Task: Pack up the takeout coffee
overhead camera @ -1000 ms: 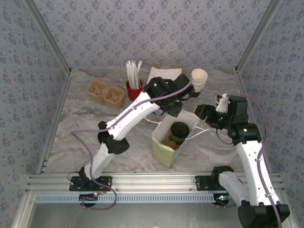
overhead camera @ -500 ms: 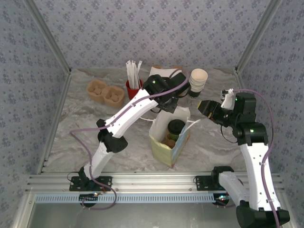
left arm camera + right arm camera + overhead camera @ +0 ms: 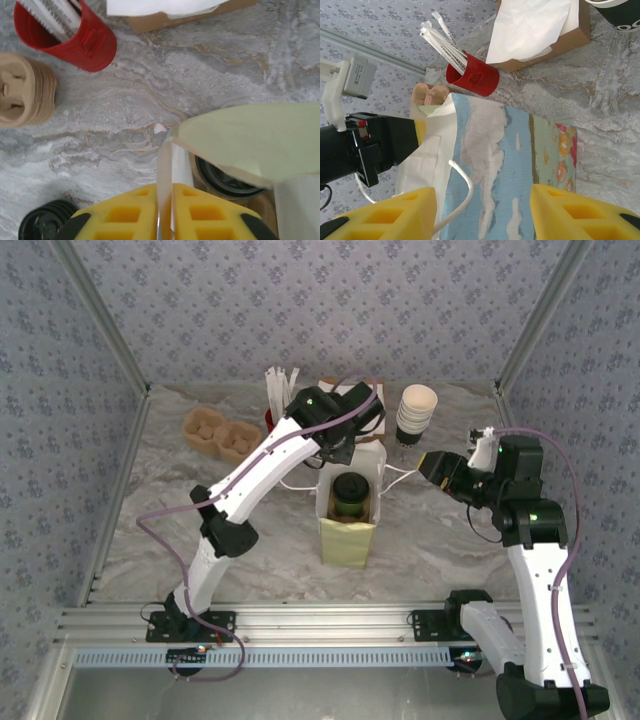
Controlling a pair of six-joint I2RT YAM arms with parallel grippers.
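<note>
The takeout coffee (image 3: 350,496), a green cup with a black lid, stands inside the upright white-and-yellow paper bag (image 3: 348,540). In the left wrist view the lid (image 3: 225,179) shows under the bag's folded flap (image 3: 250,140). My left gripper (image 3: 345,445) (image 3: 166,212) is shut on the bag's far rim, the paper edge pinched between its yellow fingers. My right gripper (image 3: 432,465) (image 3: 482,212) hovers open to the right of the bag, apart from it, facing its printed side (image 3: 490,145) and a loose white handle (image 3: 462,190).
At the back stand a red cup with white sticks (image 3: 277,400) (image 3: 75,35) (image 3: 472,77), a tan cup carrier (image 3: 222,435) (image 3: 22,90), a napkin box (image 3: 340,388) (image 3: 540,30) and a stack of white cups (image 3: 418,410). Black lids (image 3: 42,225) lie near the bag.
The bag went from standing at an angle to standing square to the front, shifted left. My left gripper moved back and left with the rim. The right gripper rose a little, still near the bag's handle.
</note>
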